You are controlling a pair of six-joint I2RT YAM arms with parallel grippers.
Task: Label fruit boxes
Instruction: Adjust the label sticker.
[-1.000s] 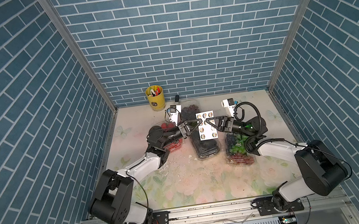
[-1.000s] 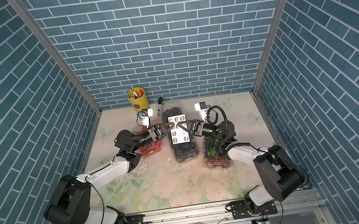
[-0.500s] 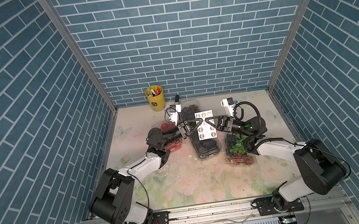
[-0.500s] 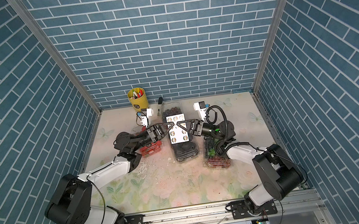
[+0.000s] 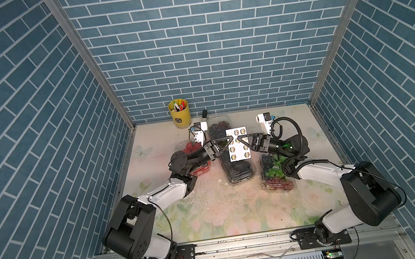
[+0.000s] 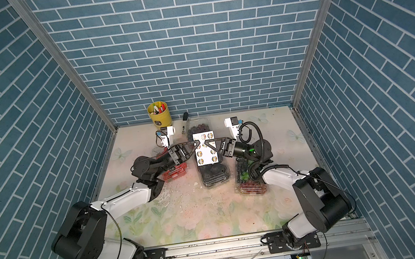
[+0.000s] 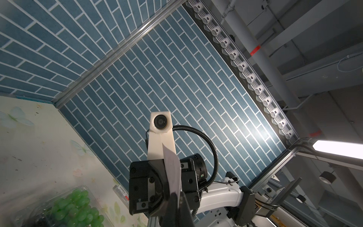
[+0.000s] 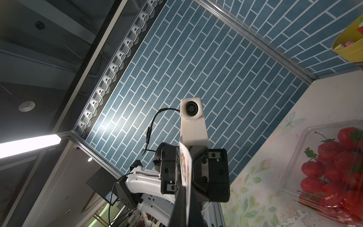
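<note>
A white sheet of round stickers (image 5: 238, 148) (image 6: 205, 154) hangs above the middle fruit boxes. My left gripper (image 5: 230, 139) (image 6: 198, 144) is shut on its left edge. My right gripper (image 5: 239, 139) (image 6: 208, 144) is shut on its right edge. Both wrist views show the sheet (image 7: 172, 169) (image 8: 186, 165) edge-on between dark fingers. Under it lie the black fruit box (image 5: 240, 170) and, further back, the dark grape box (image 5: 217, 127). The strawberry box (image 5: 190, 148) (image 8: 334, 167) sits partly under my left arm. The mixed grape box (image 5: 276, 177) (image 7: 74, 208) sits under my right arm.
A yellow pen cup (image 5: 179, 113) (image 6: 159, 114) stands at the back wall, with a black marker (image 5: 204, 114) beside it. Blue tiled walls close in the back and both sides. The floral tabletop (image 5: 225, 209) stretches toward the front rail.
The sheet and both gripper tips have shifted very slightly toward the back wall. Both arms otherwise hold the same pose.
</note>
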